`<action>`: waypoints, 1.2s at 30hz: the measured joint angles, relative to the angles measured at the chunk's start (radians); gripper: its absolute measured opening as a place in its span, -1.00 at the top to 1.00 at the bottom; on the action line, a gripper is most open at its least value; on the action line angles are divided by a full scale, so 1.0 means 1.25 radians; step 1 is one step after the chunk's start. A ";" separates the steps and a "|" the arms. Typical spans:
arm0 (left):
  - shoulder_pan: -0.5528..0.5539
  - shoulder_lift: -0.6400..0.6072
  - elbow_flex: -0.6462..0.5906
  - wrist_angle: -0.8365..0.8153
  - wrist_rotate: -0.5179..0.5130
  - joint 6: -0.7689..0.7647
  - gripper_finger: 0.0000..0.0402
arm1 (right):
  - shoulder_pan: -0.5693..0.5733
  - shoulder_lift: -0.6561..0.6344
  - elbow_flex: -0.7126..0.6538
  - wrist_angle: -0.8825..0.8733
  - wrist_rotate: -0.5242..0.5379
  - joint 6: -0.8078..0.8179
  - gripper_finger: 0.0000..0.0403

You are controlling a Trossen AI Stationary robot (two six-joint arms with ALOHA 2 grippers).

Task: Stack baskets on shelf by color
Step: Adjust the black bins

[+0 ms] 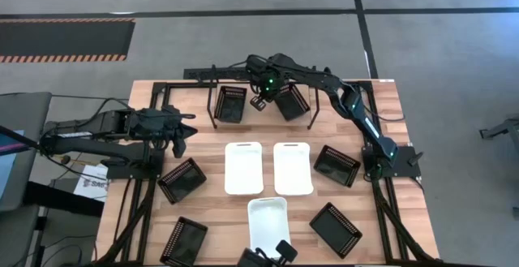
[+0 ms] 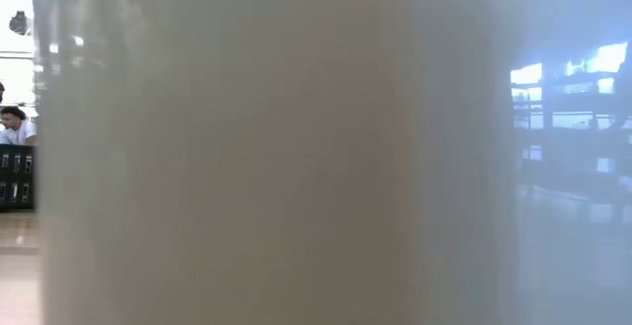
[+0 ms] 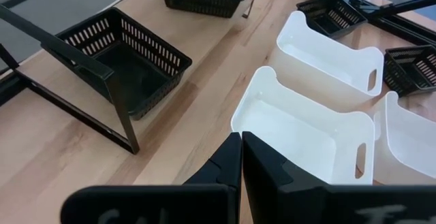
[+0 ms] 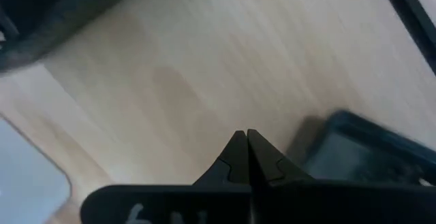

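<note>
white baskets lie lengthwise, near-to-far, side by side.

Black mesh baskets and plain white baskets on light wood table.

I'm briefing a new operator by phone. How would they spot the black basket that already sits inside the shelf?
In the high view, find the shelf at the table's far edge, where the right gripper reaches. Between its upright wire dividers sits a black basket, left of that gripper. Unlike the tilted black basket beside it, it lies square to the table.
</note>
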 joint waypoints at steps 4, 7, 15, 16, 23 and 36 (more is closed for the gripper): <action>0.000 0.000 0.000 0.000 0.000 -0.001 1.00 | -0.003 -0.002 0.000 0.007 0.025 -0.007 1.00; 0.000 0.000 0.000 0.000 0.000 -0.001 1.00 | -0.011 -0.002 0.000 0.008 0.045 -0.007 1.00; 0.000 0.000 0.000 0.000 0.000 -0.016 1.00 | -0.042 -0.002 0.000 0.009 0.069 -0.007 1.00; 0.000 0.000 0.000 0.000 0.000 -0.016 1.00 | -0.043 -0.002 0.000 0.009 0.077 -0.007 1.00; 0.000 0.000 0.000 0.000 0.000 -0.016 1.00 | -0.063 -0.002 0.000 0.009 0.095 -0.001 1.00; 0.000 0.000 0.000 0.000 -0.014 -0.014 1.00 | -0.011 -0.065 0.015 0.060 0.011 -0.019 1.00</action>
